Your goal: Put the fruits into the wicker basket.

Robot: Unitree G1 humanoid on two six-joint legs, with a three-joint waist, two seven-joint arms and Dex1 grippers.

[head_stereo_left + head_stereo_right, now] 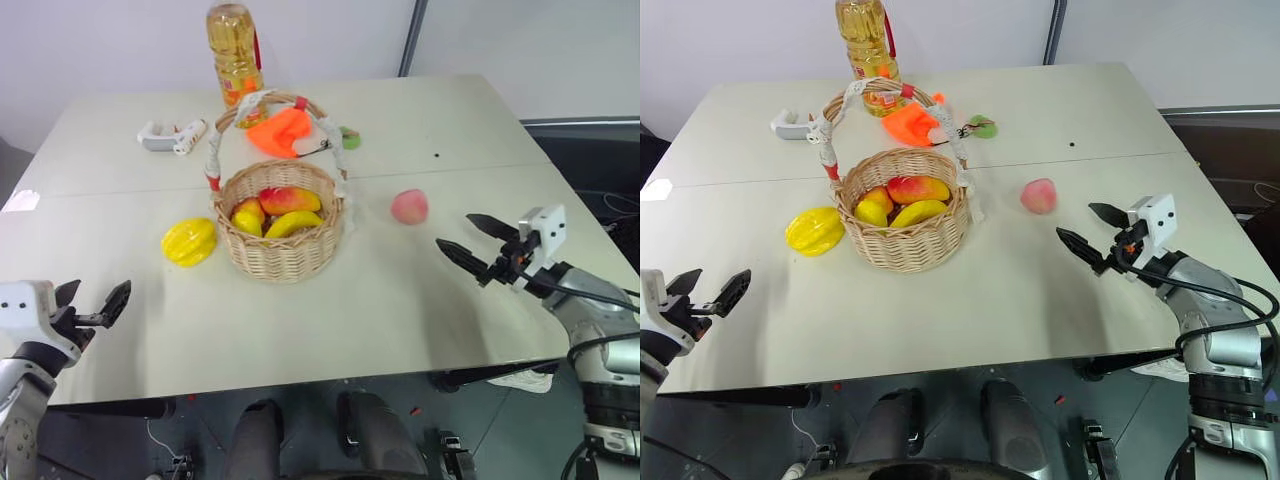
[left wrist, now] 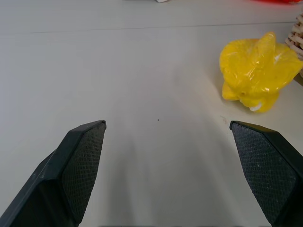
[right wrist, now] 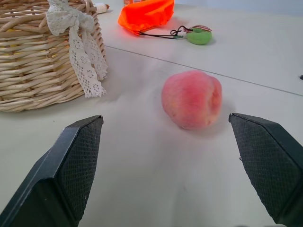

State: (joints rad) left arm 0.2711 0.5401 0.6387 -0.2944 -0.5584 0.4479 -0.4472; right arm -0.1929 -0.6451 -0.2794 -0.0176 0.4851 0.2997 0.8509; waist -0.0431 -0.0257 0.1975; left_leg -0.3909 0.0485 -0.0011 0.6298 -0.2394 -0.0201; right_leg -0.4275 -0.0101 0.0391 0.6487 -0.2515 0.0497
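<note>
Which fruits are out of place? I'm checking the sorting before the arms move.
Two: the peach lies on the table right of the wicker basket, and the yellow ridged fruit lies just left of it.

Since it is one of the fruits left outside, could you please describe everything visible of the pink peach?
The round pink peach, matt and softly fuzzy-looking with a shallow crease and a paler, yellowish blush, lies alone on the pale table, to the right of the woven wicker basket and apart from it. It sits ahead of the open right hand, whose black fingers do not touch it. Nothing but the tabletop touches it.
</note>
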